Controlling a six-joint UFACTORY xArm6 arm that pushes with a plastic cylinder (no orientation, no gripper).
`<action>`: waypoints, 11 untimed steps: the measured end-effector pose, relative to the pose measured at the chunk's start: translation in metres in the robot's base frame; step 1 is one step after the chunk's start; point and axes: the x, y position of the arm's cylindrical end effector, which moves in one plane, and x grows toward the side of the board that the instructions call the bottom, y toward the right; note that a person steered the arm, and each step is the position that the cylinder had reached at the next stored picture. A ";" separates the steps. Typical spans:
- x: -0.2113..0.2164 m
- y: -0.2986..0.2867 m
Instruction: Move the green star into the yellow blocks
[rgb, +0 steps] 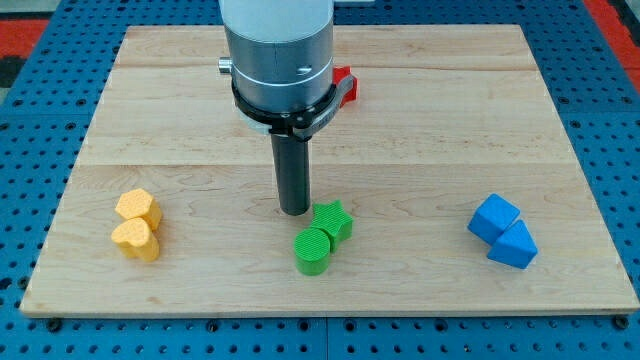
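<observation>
The green star (333, 220) lies at the lower middle of the wooden board (420, 110), touching a green round block (313, 249) just below and left of it. Two yellow blocks sit at the lower left, touching each other: one (138, 208) above the other (135, 239). My tip (294, 211) rests on the board just left of the green star, very close to its left edge or touching it, and above the green round block. The yellow blocks are far to the tip's left.
Two blue blocks sit together at the lower right, a cube (494, 217) and a triangular one (514, 246). A red block (345, 86) shows partly behind the arm's body (280, 55) near the view's top.
</observation>
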 end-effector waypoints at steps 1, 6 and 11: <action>-0.001 0.000; -0.041 0.063; -0.060 0.102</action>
